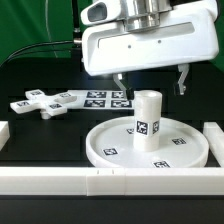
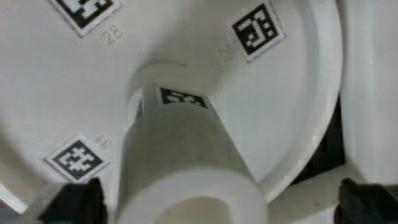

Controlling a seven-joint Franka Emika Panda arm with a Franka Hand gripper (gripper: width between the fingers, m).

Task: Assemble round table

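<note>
My gripper (image 1: pixel 151 87): jaws spread wide, over post, nothing held
Disc (image 1: pixel 110 145): post (image 1: pixel 148 120) upright at its centre
Cross piece (image 1: pixel 45 101): flat on table, exterior view's left
Tags: black-and-white squares on all three

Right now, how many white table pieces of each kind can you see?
Round disc: 1
Post: 1
Cross-shaped piece: 1
Total: 3
</note>
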